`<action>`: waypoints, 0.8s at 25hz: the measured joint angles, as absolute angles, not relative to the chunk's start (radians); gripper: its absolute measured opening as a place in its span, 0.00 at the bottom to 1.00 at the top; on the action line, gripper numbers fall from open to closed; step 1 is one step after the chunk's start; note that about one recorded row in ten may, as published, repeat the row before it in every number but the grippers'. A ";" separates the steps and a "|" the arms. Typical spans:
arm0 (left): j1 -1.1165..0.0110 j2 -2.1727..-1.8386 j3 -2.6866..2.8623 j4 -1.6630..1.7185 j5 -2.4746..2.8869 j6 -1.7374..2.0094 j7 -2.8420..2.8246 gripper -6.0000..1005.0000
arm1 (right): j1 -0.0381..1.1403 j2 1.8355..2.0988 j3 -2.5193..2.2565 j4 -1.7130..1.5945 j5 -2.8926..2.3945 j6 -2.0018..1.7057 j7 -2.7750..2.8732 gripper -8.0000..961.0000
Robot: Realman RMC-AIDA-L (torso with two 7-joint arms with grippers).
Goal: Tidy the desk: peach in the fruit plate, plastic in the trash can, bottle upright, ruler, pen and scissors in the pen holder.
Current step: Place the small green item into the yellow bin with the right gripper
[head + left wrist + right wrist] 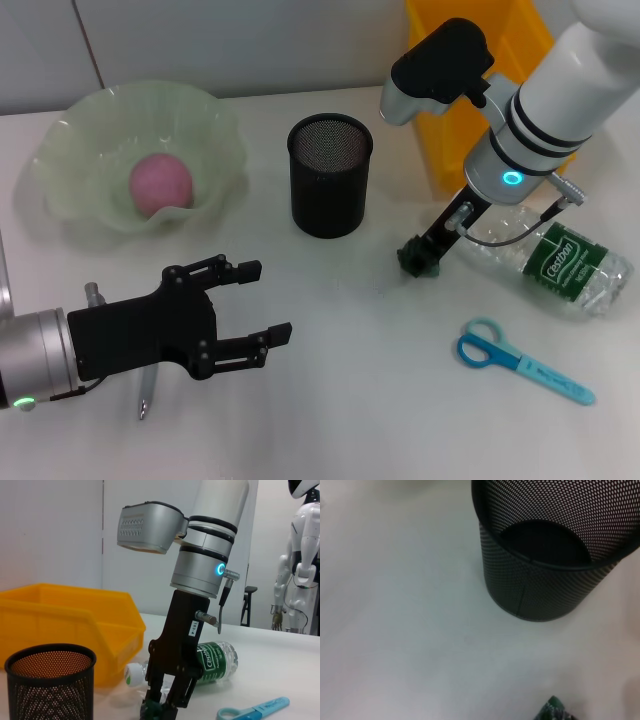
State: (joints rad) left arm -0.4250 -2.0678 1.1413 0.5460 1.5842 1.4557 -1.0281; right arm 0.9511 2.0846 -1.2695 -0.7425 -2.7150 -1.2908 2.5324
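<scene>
Hiding most of the pen, the spread left hand hovers.

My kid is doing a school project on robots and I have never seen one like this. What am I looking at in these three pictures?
It is a two-armed robot tidying a white desk. One picture looks down from its head; the other two come from cameras on its wrists.

The black left pincer hovers open and empty, with a pen lying under that arm. The right pincer is down at the desk beside a bottle lying on its side; it is still partly open, closing on a small dark green object.

Also there: a peach already in the green fruit plate, an empty black mesh pen holder, a yellow trash can and blue scissors.
</scene>
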 joint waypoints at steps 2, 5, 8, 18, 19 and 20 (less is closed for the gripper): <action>-0.425 -2.068 1.141 0.546 1.584 1.456 -1.028 0.81 | 0.951 2.085 -1.268 -0.751 -2.715 -1.295 2.534 0.54; -0.425 -2.068 1.141 0.546 1.584 1.456 -1.028 0.81 | 0.939 2.085 -1.267 -0.791 -2.715 -1.315 2.546 0.46; -0.425 -2.068 1.141 0.546 1.584 1.456 -1.028 0.81 | 0.915 2.085 -1.269 -0.858 -2.707 -1.352 2.557 0.42; -0.419 -2.067 1.139 0.546 1.585 1.459 -1.026 0.81 | 0.747 2.077 -1.241 -1.360 -2.723 -1.516 2.630 0.41; -0.419 -2.067 1.139 0.546 1.585 1.459 -1.026 0.81 | 0.732 2.077 -1.224 -1.408 -2.760 -1.513 2.639 0.41; -0.419 -2.067 1.139 0.546 1.585 1.459 -1.026 0.81 | 0.723 2.078 -1.207 -1.442 -2.792 -1.506 2.644 0.41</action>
State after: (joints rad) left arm -0.4193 -2.0669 1.1389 0.5461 1.5847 1.4594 -1.0263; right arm 0.7232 2.0782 -1.2071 -1.4416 -2.7924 -1.5059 2.6440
